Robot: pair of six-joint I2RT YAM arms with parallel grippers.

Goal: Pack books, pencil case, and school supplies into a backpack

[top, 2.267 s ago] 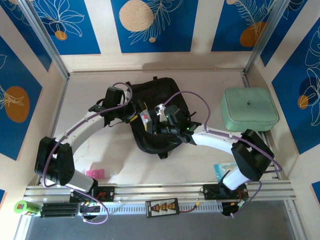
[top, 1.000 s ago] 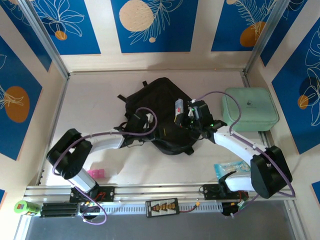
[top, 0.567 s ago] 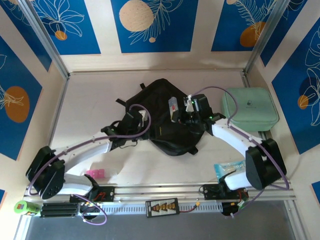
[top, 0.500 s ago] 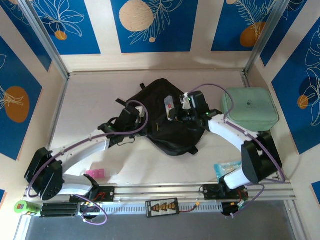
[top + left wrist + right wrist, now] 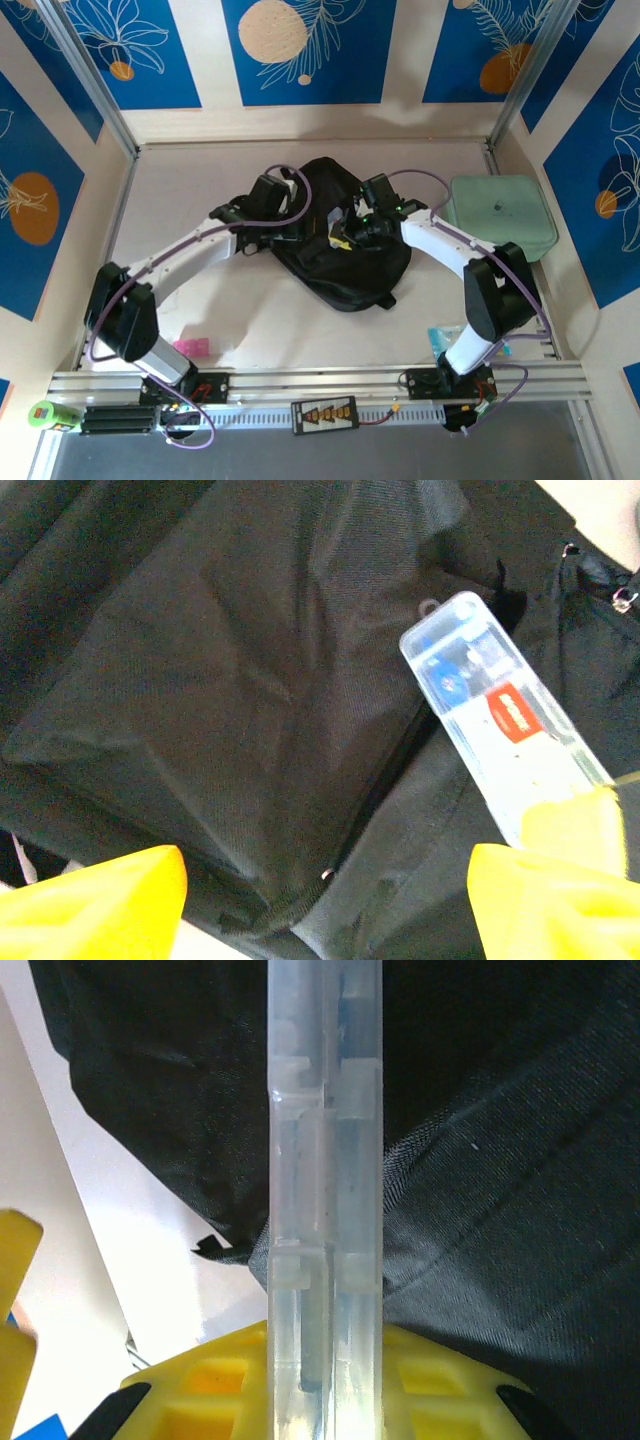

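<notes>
The black backpack (image 5: 340, 262) lies in the middle of the table. My right gripper (image 5: 347, 232) hovers over its upper part, shut on a clear plastic case (image 5: 323, 1160) that has a red and blue label (image 5: 497, 712). The case points at a dark zip gap (image 5: 395, 770) in the fabric. My left gripper (image 5: 298, 222) is at the backpack's left upper edge, open, its yellow fingers (image 5: 100, 900) spread wide over the black fabric (image 5: 230, 680) with nothing held. The books are out of view.
A mint-green rounded case (image 5: 498, 218) sits at the right, close to my right arm. Near the front rail lie a pink item (image 5: 190, 347) and a blue packet (image 5: 455, 337). A green object (image 5: 48, 412) rests at the front left corner.
My right gripper has carried the clear case leftward and lower over the backpack. My left arm has swung up to the backpack's upper left edge.
</notes>
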